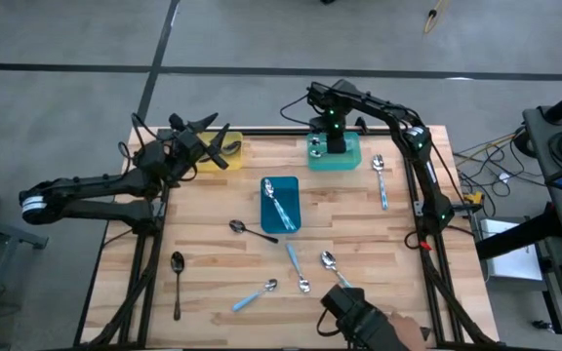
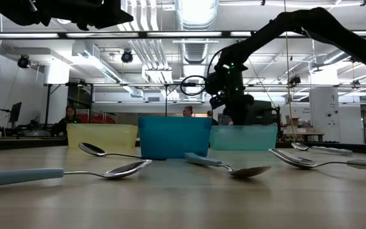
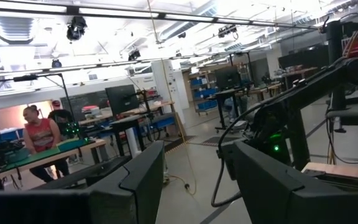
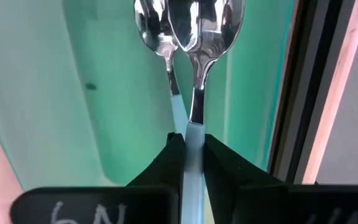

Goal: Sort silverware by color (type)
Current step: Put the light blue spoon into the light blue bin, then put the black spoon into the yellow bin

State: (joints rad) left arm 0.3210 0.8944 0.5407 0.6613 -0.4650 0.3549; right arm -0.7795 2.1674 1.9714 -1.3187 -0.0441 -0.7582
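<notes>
One blue-handled spoon (image 4: 194,93) between right fingers (image 4: 219,165)

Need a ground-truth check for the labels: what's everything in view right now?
Black spoons: two, bare table, left of centre.
Blue-handled spoons: three loose on the table; one more in the teal tray; one held.
Silver spoon: one loose, near edge.
Silver spoons in blue tray: at least one; count unclear.
Yellow tray: far left; contents hidden.
Teal tray: far right.
Blue tray: centre.
Person's arm: near edge.
Left gripper: open, above the yellow tray.
Right gripper: shut on the held spoon's handle, over the teal tray.
</notes>
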